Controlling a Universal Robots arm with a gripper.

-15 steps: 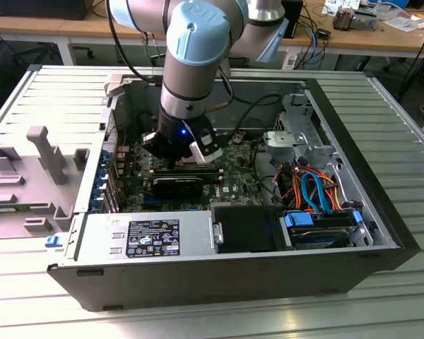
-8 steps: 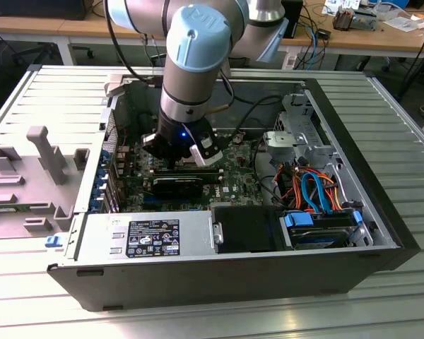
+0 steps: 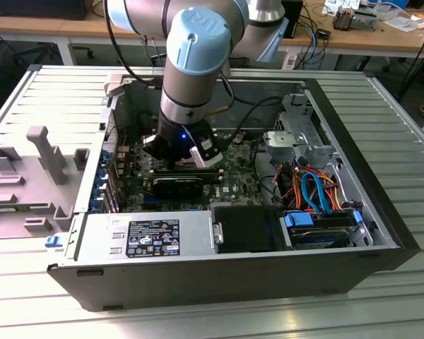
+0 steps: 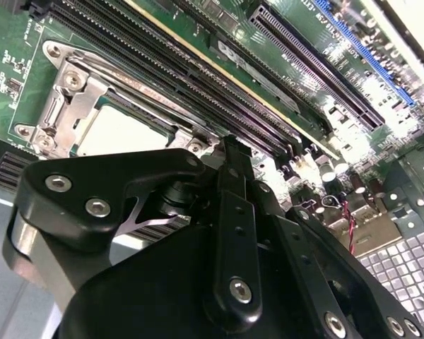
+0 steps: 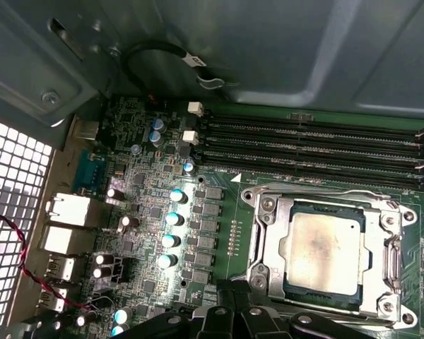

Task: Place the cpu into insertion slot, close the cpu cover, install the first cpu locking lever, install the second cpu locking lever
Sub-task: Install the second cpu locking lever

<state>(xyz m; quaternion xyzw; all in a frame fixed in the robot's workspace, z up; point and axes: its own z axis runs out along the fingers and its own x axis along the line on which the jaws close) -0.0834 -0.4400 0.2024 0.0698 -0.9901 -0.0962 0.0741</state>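
The cpu (image 5: 324,244), a square chip with a pale metal top, lies flat in the insertion slot (image 5: 371,305) on the green motherboard. The silver cpu cover (image 5: 268,244) lies down around it, its window framing the chip. A thin wire lever (image 5: 325,193) runs along one side of the socket and another (image 5: 396,247) along an adjacent side. My gripper (image 5: 227,291) is shut, its black tip right at the socket's edge. In the second wrist view, the gripper (image 4: 230,152) stands beside the cover (image 4: 78,99) and the cpu (image 4: 120,131). In the exterior view, the gripper (image 3: 178,161) is low inside the case.
Long black memory slots (image 5: 318,145) run beside the socket. Capacitors (image 5: 171,219) and rear ports (image 5: 67,212) stand on the other side. The open computer case (image 3: 353,233) holds a power supply (image 3: 145,236), orange and blue cables (image 3: 311,187) and a drive bay. A grey fixture (image 3: 35,176) sits at the exterior view's left.
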